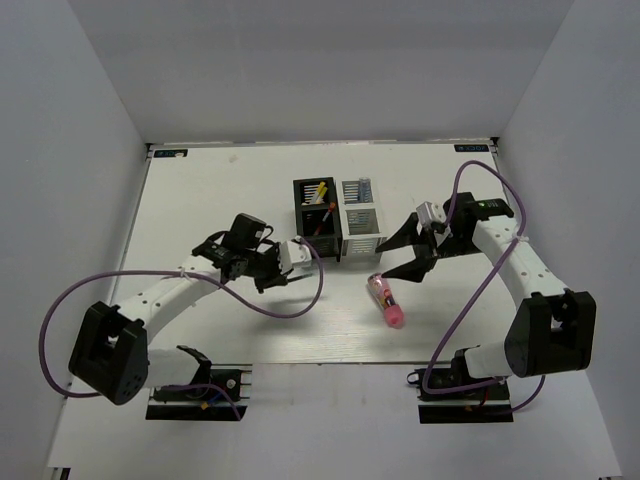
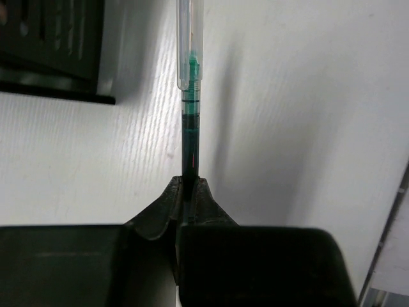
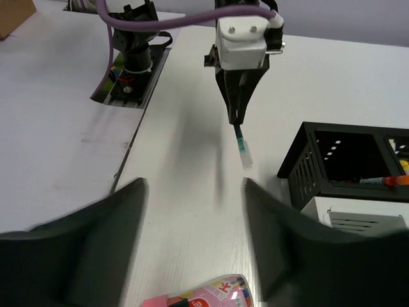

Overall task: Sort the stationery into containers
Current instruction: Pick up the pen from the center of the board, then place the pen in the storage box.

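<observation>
The relation that matters to us is pen to bin. Our left gripper is pinched tight on the tail of the slim dark pen. The pen sticks straight out beyond the fingertips along the gripper's own line, clear cap foremost. It hangs around the middle of the counter, just off the near-left corner of the block of bins. In the left wrist view the nearest black bin sits off to the left of the pen's axis, not in line with it. We judge that the pen must be lifted and swung over a rim before it can go in. The cap is clear of the counter. The left arm is plainly the nearer one for this.

Our right gripper is spread wide and holds nothing, to the right of the bins. The pink tube lies flat just toward the near edge from it, its long axis slanting from far-left to near-right. In the right wrist view it shows low between the right fingers.
</observation>
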Robot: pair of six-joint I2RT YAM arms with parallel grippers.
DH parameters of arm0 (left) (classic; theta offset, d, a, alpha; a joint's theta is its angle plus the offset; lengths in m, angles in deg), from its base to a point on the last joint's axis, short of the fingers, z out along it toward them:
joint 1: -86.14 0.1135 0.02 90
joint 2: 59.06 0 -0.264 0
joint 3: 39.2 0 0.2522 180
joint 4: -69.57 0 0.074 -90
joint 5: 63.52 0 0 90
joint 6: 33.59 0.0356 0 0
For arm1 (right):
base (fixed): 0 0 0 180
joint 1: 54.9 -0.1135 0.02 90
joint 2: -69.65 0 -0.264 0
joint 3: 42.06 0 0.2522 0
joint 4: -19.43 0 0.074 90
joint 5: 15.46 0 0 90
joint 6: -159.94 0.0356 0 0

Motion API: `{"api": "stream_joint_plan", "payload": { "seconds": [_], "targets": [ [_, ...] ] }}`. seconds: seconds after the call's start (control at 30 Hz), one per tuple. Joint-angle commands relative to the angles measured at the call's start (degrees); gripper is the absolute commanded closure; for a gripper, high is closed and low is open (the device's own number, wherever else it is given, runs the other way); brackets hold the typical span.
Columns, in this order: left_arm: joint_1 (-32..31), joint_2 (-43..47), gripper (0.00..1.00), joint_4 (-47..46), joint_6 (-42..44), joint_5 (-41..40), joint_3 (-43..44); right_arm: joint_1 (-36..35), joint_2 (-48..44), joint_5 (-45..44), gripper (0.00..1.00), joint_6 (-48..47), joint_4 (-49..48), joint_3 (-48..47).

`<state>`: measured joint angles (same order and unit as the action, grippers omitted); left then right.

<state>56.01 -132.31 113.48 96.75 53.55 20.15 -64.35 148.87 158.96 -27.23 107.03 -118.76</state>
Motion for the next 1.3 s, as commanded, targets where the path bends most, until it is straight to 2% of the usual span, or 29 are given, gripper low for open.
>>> {"api": "stream_joint_plan", "payload": {
  "seconds": [0.0,0.1,0.13,0.17,0.3,0.33,0.37,0.43,0.53,0.7,0.83,1.0,1.1,1.27],
  "targets": [
    [-0.3,2.3,1.0,2.4,2.3,9.5,2.7,-0.2,-1.3,3.2,0.38,0.4,1.2,-1.8],
    [-0.3,2.9,1.0,2.4,2.3,13.6,4.1,-0.3,-1.4,2.8,0.69,0.7,1.1,-2.1],
    [-0.3,3.6,1.0,0.4,1.6,14.8,4.1,-0.2,-1.4,2.9,0.91,1.0,1.2,-2.2],
    [-0.3,4.3,1.0,-1.3,0.6,16.8,4.1,-0.1,-1.3,2.6,1.0,1.1,1.2,-2.4],
    [-0.3,6.6,1.0,-16.4,-8.2,18.4,4.1,0.0,-1.4,2.1,1.0,1.2,1.1,-2.5],
    [-0.3,6.6,1.0,-23.0,-10.3,18.4,4.1,0.1,-1.7,1.9,1.0,1.2,1.2,-2.4],
    [-0.3,5.2,1.0,-26.2,-15.0,16.5,4.1,0.0,-2.0,1.9,1.0,1.3,1.1,-2.3],
    [-0.3,3.0,1.0,-30.5,-18.2,16.5,6.5,0.2,-2.4,1.5,1.0,1.5,1.1,-2.0],
    [-0.3,-1.4,1.0,-40.3,-24.9,9.5,8.6,0.0,-3.3,0.9,1.0,1.4,1.0,-1.3],
    [-0.3,-5.3,1.0,-55.9,-30.7,3.9,6.6,0.1,-3.5,1.0,1.0,0.8,1.1,-0.5],
    [-0.3,-10.0,1.0,-58.5,-30.8,-1.1,7.2,0.2,-3.0,0.9,1.0,0.8,1.0,-0.3],
    [-0.3,-14.9,1.0,-64.4,-31.4,-3.1,5.9,0.2,-2.6,0.6,1.0,0.7,1.1,-0.2],
    [-0.3,-17.9,1.0,-65.0,-31.4,-3.1,5.9,0.2,-2.8,0.2,1.0,1.0,1.1,-0.2],
    [-0.3,-17.9,1.0,-62.6,-30.1,-3.6,4.1,0.2,-2.8,0.0,1.0,0.7,1.0,0.4]
  ]
}}
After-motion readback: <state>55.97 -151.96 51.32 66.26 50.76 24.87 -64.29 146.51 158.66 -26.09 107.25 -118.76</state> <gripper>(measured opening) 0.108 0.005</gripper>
